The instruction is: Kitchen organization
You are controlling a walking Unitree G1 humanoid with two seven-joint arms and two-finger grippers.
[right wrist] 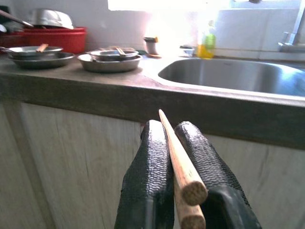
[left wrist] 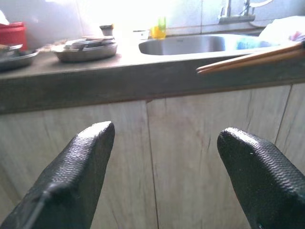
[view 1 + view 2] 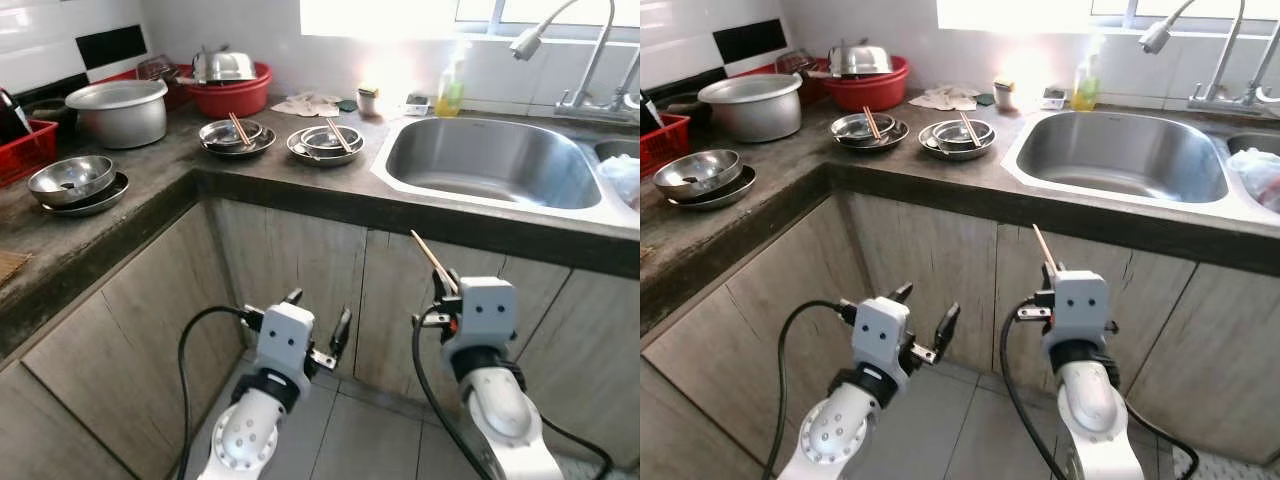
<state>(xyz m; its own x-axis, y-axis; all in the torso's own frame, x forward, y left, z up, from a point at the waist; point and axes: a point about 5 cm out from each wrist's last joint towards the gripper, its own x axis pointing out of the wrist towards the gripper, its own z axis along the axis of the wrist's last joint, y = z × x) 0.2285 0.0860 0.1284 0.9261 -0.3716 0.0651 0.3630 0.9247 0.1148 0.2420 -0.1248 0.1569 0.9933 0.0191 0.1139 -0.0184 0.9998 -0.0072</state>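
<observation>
Wooden chopsticks (image 1: 177, 157) pinched in right gripper (image 3: 441, 290) below the counter (image 3: 300, 185) front edge by the sink (image 3: 480, 160), left gripper (image 3: 318, 322) spread wide and empty, more chopsticks (image 3: 240, 129) left on steel plates (image 3: 325, 143) near the counter's front edge, tidying seemingly barely begun.

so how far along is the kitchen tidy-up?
Early. In hand: the right gripper is shut on a pair of chopsticks below the counter. The left gripper is open. Left: bowls with chopsticks wait on the counter; the sink looks bare.
</observation>
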